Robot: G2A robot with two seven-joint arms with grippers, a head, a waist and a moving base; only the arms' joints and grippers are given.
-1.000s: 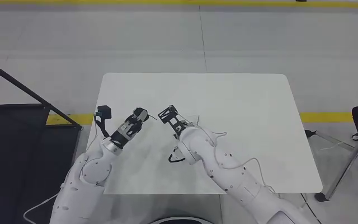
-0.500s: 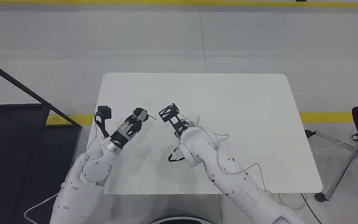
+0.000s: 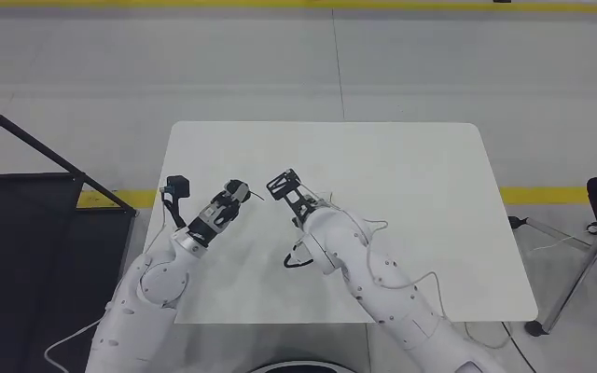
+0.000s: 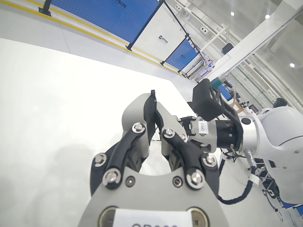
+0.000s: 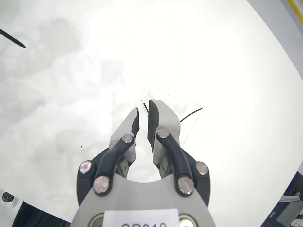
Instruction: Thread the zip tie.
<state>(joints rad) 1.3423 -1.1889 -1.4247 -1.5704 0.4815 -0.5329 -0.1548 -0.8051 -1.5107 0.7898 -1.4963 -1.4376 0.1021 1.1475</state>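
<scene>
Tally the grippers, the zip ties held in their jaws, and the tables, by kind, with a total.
Grippers: 2 (left gripper, right gripper)
Zip ties held: 1 (zip tie, in the left jaws)
Tables: 1 (table)
Total: 4

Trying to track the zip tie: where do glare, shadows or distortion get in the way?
Right wrist view: the wide lens curves the table edge, glare whitens its middle, yet the zip tie tip stands out dark beside grey shadows. Left wrist view: the table glares white; the left end effector covers most of the tie. Top view: even light, faint shadows.
</scene>
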